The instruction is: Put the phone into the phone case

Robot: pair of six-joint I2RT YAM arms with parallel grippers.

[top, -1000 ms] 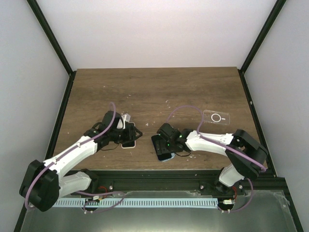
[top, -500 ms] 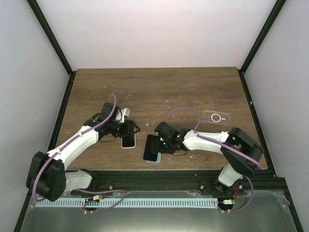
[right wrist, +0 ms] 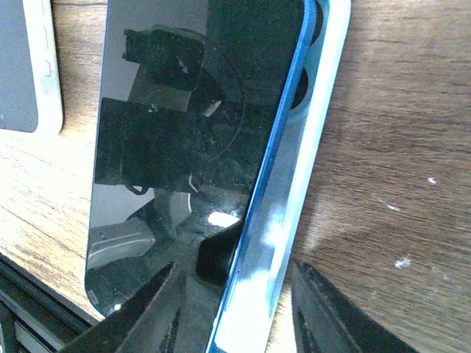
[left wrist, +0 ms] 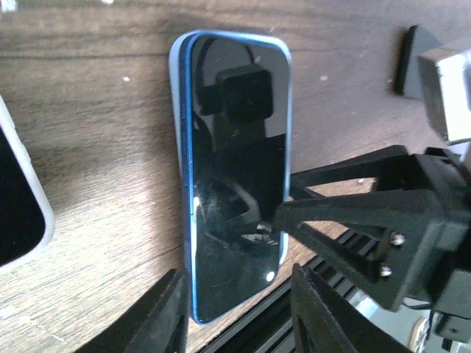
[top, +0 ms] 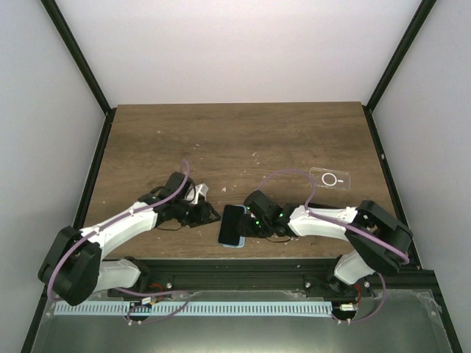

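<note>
A dark-screened phone with a blue rim (top: 233,224) lies flat near the table's front edge. It sits partly in a pale blue case (right wrist: 294,191), with one long side raised out of it. My left gripper (top: 210,215) is just left of it. In the left wrist view (left wrist: 239,312) it is open, its fingers either side of the phone's (left wrist: 235,162) near end. My right gripper (top: 250,221) is open on the phone's right side. In its wrist view (right wrist: 235,312) it straddles the raised phone edge (right wrist: 221,110). Its fingertip (left wrist: 283,218) touches the phone's right edge.
A white-edged phone (left wrist: 18,213) lies just left of the blue one, under my left gripper, and shows in the right wrist view (right wrist: 29,66). A clear case with a ring mark (top: 329,179) lies at the right. The black front rail (top: 243,266) runs close below the phone.
My left gripper moved toward the front and a little right, over the white phone, to the blue phone's left side. The blue phone slid left a second ago and now lies still. My right gripper stays at its right edge.
</note>
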